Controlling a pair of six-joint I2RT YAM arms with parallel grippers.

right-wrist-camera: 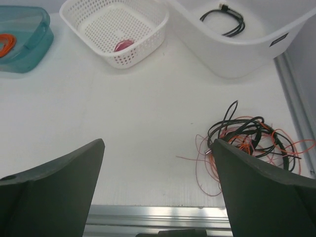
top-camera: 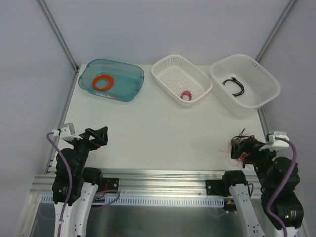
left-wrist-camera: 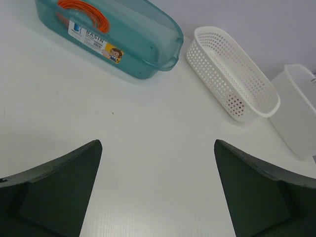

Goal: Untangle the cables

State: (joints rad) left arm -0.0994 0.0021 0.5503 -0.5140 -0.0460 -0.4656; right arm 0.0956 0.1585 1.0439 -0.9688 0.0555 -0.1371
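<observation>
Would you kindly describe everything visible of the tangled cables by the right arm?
The cables are very thin, flexible wires, black, red and orange, tangled into one loose, curly clump. They lie on the white table near its front right corner, with stray orange loops spreading outward. The open right gripper is over them; one finger hides part of the clump, so contact cannot be told.

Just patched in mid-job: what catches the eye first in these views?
The tangle of black, red and orange cables lies at the near right of the table, by the open right gripper. Along the far edge sit a teal basin holding an orange ring, a white basket and a white bin.
</observation>
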